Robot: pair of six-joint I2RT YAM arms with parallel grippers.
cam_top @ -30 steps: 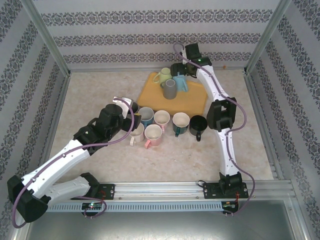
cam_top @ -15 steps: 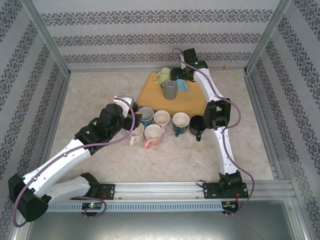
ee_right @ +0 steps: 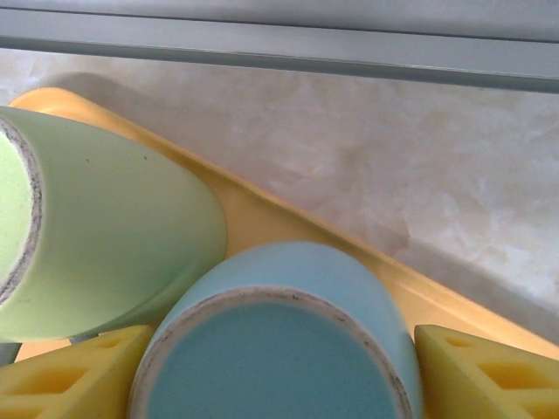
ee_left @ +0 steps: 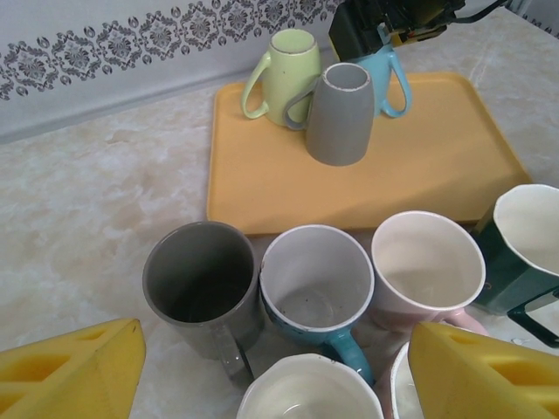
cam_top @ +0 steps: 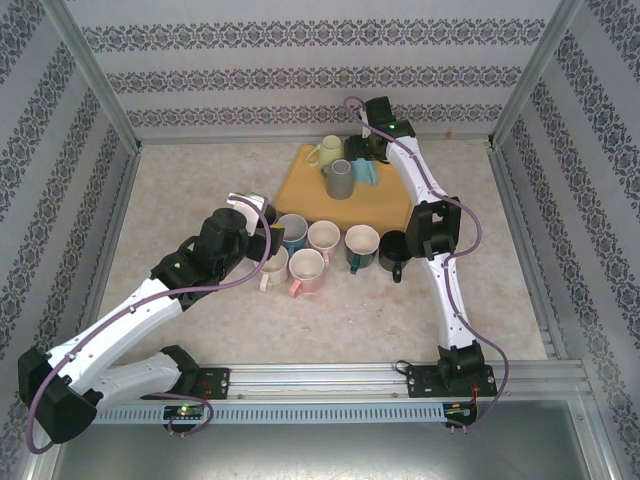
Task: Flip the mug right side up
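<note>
Your left arm (cam_top: pixel 130 320) bent low, reaching mid-table; left gripper (ee_left: pixel 279 384) spread wide. Your right arm (cam_top: pixel 445 290) stretched far forward; right gripper (ee_right: pixel 279 375) angled down, jaws partly apart, grip unclear.

3 mugs (cam_top: pixel 340 180) on tray (cam_top: pixel 385 205), other mugs (cam_top: pixel 324 237) just before it.

The left arm (cam_top: pixel 120 325) and the right arm (cam_top: pixel 452 300) are made of white tubes with chunky black joints. A thin purple cable (cam_top: pixel 480 235) loops along each one. Each has a black base (cam_top: pixel 455 378) with red wires. A tiny green light (cam_top: pixel 397 126) glows on the right arm. The fingers (ee_left: pixel 79 371) are yellow blocks with hollow holes.
</note>
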